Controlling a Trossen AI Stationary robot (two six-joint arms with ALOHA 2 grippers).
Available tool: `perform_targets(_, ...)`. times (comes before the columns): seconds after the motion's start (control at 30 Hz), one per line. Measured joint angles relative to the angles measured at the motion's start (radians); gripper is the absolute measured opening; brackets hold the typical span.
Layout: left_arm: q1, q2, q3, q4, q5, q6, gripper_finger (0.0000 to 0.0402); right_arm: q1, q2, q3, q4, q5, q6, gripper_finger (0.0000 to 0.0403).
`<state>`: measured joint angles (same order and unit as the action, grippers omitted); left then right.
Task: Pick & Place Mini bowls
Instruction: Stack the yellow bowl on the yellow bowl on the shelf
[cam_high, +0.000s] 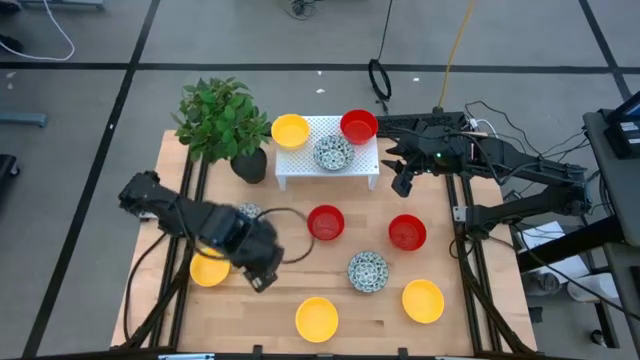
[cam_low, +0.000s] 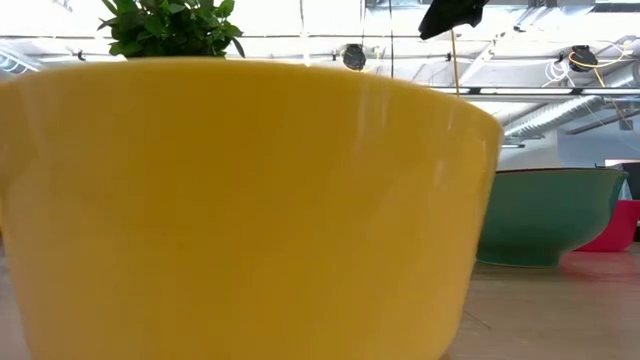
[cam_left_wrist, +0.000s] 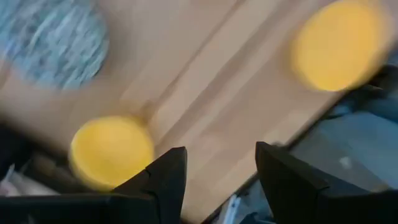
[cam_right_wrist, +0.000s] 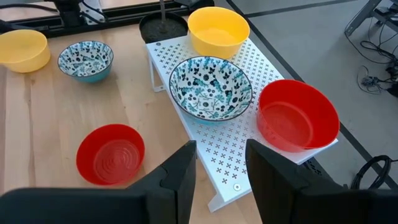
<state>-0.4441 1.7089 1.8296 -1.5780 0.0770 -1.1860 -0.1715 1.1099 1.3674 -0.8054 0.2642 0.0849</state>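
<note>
Three mini bowls sit on the white rack (cam_high: 300, 165): yellow (cam_high: 290, 130), speckled blue-and-white (cam_high: 333, 152) and red (cam_high: 358, 126). On the table stand two red bowls (cam_high: 325, 222) (cam_high: 407, 232), a speckled one (cam_high: 367, 271), and yellow ones (cam_high: 423, 300) (cam_high: 316, 318) (cam_high: 209, 268). Another speckled bowl (cam_high: 248, 211) is partly hidden under the left arm. My left gripper (cam_high: 262, 278) (cam_left_wrist: 217, 155) hovers open and empty over bare wood near the table's near edge. My right gripper (cam_high: 403, 183) (cam_right_wrist: 221, 152) is open and empty beside the rack's right end, near the red bowl (cam_right_wrist: 297, 115).
A potted plant (cam_high: 222, 118) in a dark pot (cam_high: 249, 165) stands left of the rack. A yellow bowl (cam_low: 240, 200) fills most of the low view. Black rails run along both table sides. Bare wood lies between the bowls in the table's middle.
</note>
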Motion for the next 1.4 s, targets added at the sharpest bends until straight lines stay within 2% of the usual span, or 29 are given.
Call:
perform_targets(0.13, -0.068, 0.006, -0.092, 0.019, 0.025, -0.139, 0.0195, 0.000, 0.000, 0.000, 0.000, 0.000, -0.009, 0.0125)
perform_targets(0.3, -0.129, 0.005, -0.233, 0.006, 0.145, -0.294, 0.0195, 0.000, 0.000, 0.000, 0.000, 0.000, -0.019, 0.0125)
perform_targets(0.43, -0.145, 0.005, -0.346, 0.005, 0.185, -0.361, 0.0195, 0.000, 0.000, 0.000, 0.000, 0.000, -0.022, 0.0125)
perform_targets(0.63, -0.135, 0.005, -0.487, 0.021, 0.230, -0.368, 0.0195, 0.000, 0.000, 0.000, 0.000, 0.000, -0.020, 0.0125)
perform_targets(0.9, -0.101, 0.005, -0.649, 0.282, 0.236, -0.315, 0.0195, 0.000, 0.000, 0.000, 0.000, 0.000, -0.010, 0.0125)
perform_targets(1.03, -0.082, 0.005, -0.734, 0.312, 0.237, -0.345, 0.0195, 0.000, 0.001, 0.000, 0.001, 0.000, 0.007, 0.0125)
perform_targets(1.13, -0.063, 0.005, -0.773, 0.324, 0.244, -0.353, 0.0195, 0.000, 0.005, 0.000, 0.014, 0.000, 0.014, 0.0125)
perform_targets(1.4, -0.038, 0.005, -0.838, 0.507, 0.232, -0.316, 0.0195, 0.000, 0.018, 0.000, 0.017, 0.000, 0.034, 0.0125)
